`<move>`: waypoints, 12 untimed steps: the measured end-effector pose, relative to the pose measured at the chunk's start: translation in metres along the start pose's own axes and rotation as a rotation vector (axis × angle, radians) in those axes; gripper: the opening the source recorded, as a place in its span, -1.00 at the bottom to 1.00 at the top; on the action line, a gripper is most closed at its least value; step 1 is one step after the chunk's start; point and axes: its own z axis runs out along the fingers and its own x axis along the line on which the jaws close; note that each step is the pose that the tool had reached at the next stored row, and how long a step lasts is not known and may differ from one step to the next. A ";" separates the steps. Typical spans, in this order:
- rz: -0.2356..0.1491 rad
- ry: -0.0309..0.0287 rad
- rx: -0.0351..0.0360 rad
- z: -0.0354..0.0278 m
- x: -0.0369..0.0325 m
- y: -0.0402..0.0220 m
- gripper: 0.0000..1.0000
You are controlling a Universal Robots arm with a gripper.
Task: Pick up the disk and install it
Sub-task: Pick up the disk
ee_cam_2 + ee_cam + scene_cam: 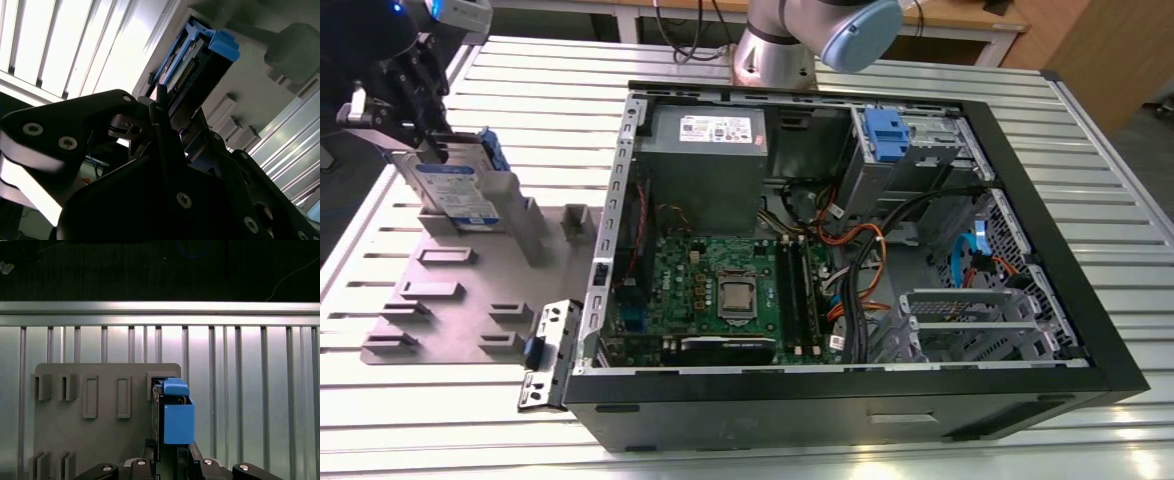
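The disk (454, 190), a flat silver hard drive in blue plastic rails, stands upright in the grey holder plate (467, 300), black gripper (432, 150) clamped on its top; pulling straight up should avoid binding

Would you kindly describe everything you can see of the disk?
The disk is a flat silver hard drive with a white-and-blue label, framed by blue plastic carrier rails. It stands upright on edge in a slot of the grey holder plate on the slatted table, at the exterior view's left. The hand is at its upper edge; whether it grips the disk cannot be told.
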 end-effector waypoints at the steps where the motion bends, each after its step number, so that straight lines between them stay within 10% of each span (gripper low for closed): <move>1: 0.000 0.0000 0.0000 0.0000 -0.0008 0.0000 -0.30; 12: 0.000 0.0000 0.0000 0.0001 -0.0024 0.0000 -0.30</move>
